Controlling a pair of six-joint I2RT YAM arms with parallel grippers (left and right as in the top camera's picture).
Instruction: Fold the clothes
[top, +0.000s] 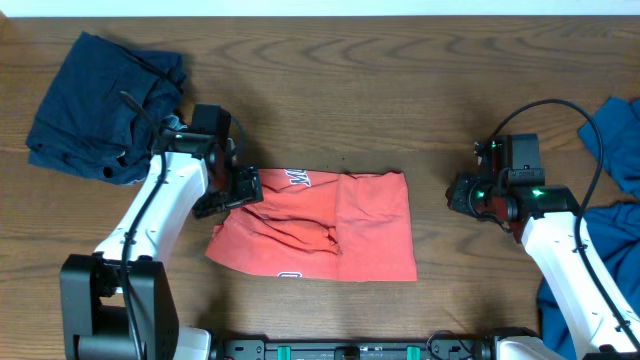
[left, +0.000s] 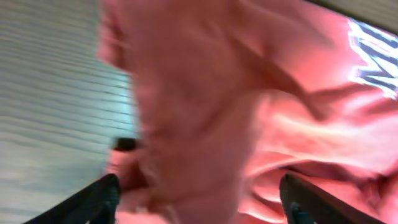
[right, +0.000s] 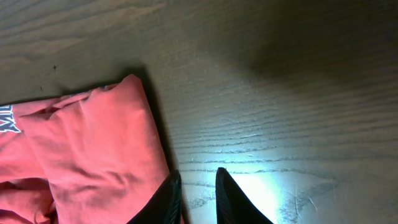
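A robot lab bench: bare wooden table (top: 400, 60) with heaped garments (top: 100, 105).

Dark brown wood-grain table (top: 330, 80), pale strip along the far edge, soft overhead glare

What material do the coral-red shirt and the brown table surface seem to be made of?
Coral-red folded T-shirt: soft knit cloth, likely cotton, matte; it creases and drapes in loose folds, with white printed lettering.
Brown table surface: wood or wood-look laminate, hard to say which; clear grain lines, with a slight sheen under the light.
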